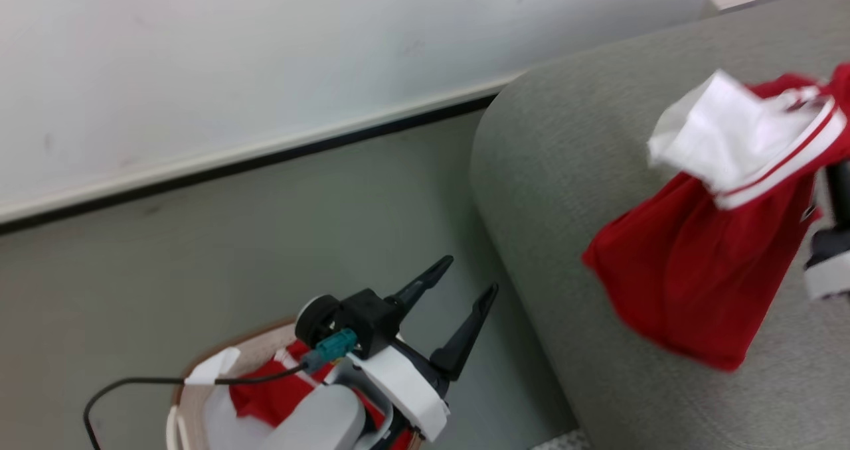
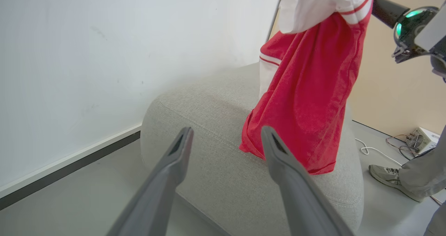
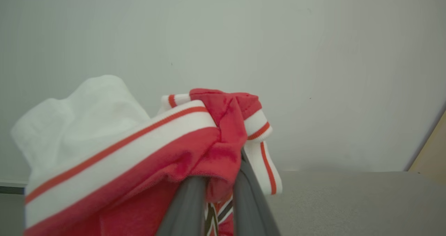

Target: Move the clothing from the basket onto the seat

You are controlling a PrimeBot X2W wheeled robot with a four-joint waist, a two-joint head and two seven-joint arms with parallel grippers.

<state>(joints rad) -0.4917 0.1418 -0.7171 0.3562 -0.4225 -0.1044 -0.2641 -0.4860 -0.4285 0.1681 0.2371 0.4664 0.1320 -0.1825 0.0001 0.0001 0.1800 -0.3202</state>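
A red garment (image 1: 704, 271) of the clothing, with white panels and striped trim, hangs above the grey seat (image 1: 564, 171). Its lower hem reaches the seat top (image 2: 209, 124). My right gripper (image 3: 217, 183) is shut on the garment's bunched upper edge (image 3: 223, 138), and the fabric hides the fingertips. My left gripper (image 1: 470, 274) is open and holds nothing. It hovers over the basket (image 1: 265, 334) at the lower left, pointing toward the seat. In the left wrist view its fingers (image 2: 226, 131) frame the seat's near edge and the hanging garment (image 2: 306, 89). More red clothing (image 1: 279, 390) lies in the basket, partly hidden by the left arm.
A white wall with a dark skirting strip (image 1: 265, 158) runs behind the grey floor. A pale pad (image 1: 222, 423) lies in the basket. A person's shoe (image 2: 386, 175) and trouser leg (image 2: 425, 173) stand beyond the seat, near a white cable (image 2: 369, 149) and a small box (image 2: 421, 138).
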